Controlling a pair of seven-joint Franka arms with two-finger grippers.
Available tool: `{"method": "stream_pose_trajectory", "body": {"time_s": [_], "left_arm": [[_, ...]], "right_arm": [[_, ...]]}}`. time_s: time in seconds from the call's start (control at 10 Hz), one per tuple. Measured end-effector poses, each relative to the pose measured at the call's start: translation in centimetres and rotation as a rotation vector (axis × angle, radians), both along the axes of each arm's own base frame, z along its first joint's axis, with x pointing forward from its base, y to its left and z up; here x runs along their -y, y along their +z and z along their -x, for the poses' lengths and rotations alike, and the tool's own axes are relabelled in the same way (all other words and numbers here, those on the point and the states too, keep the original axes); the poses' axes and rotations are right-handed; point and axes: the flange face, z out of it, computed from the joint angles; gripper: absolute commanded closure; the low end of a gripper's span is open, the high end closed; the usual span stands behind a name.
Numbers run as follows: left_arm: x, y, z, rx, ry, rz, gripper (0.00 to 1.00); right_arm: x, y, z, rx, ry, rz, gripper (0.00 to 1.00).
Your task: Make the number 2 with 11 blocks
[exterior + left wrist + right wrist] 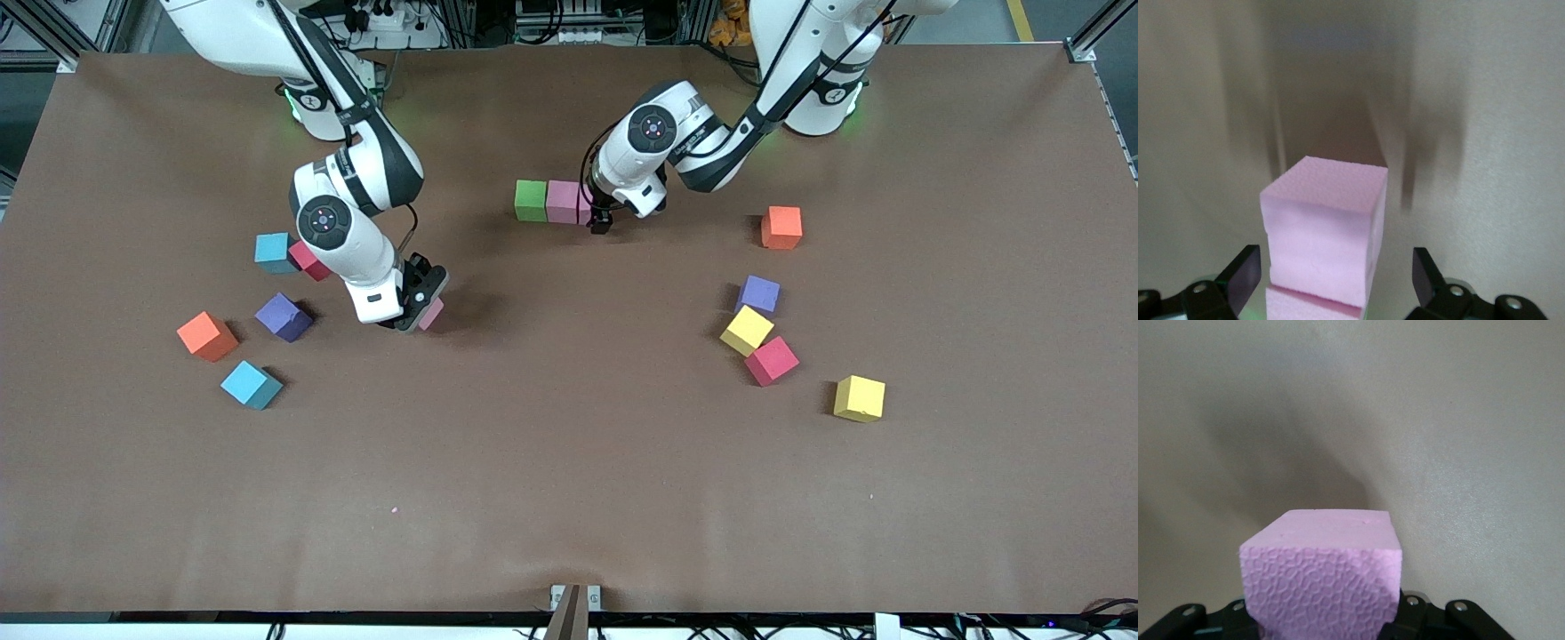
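Note:
A row of blocks lies mid-table toward the arms' bases: a green block [531, 200], a pink block [563, 201] and a second pink block [584, 210], mostly hidden by my left gripper [601, 222]. In the left wrist view my left gripper [1335, 270] is open. Its fingers [1245, 272] stand clear on both sides of the end pink block [1325, 220], which touches its pink neighbour [1308, 308]. My right gripper [418, 309] is shut on another pink block [432, 314], low over the table toward the right arm's end. That block shows at the bottom middle of the right wrist view [1321, 577]. No full number 2 shows.
Loose blocks near my right gripper: light blue [273, 252], red [308, 260], purple [284, 316], orange [206, 336], light blue [251, 384]. Toward the left arm's end: orange [781, 227], purple [759, 294], yellow [746, 330], red [771, 360], yellow [860, 397].

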Motion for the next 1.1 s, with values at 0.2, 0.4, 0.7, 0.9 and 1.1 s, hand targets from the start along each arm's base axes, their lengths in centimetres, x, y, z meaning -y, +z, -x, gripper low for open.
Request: {"method": "stream_pose_trajectory", "body": {"time_s": [0.2, 0.4, 0.7, 0.9, 1.1], "left_arm": [[0.8, 1.4, -1.1, -0.011, -0.003, -0.012, 0.00], [1.0, 3.0, -2.4, -0.009, -0.012, -0.023, 0.00], [-0.1, 6.3, -6.9, 0.021, -0.143, -0.036, 0.00], [-2.4, 7.7, -10.9, 0.075, -0.254, -0.062, 0.00], [-4.9, 8.9, -14.1, 0.100, -0.399, -0.086, 0.00]], "right_arm": [[-0.4, 0.0, 0.2, 0.000, 0.009, 0.000, 0.55], [-0.6, 0.0, 0.3, 0.000, 0.013, 0.000, 0.55], [-1.8, 0.5, 0.2, 0.017, 0.032, -0.009, 0.55], [-5.0, 1.8, 0.6, 0.045, 0.070, -0.025, 0.55], [-7.1, 1.7, 1.2, 0.041, 0.013, -0.032, 0.55]]}}
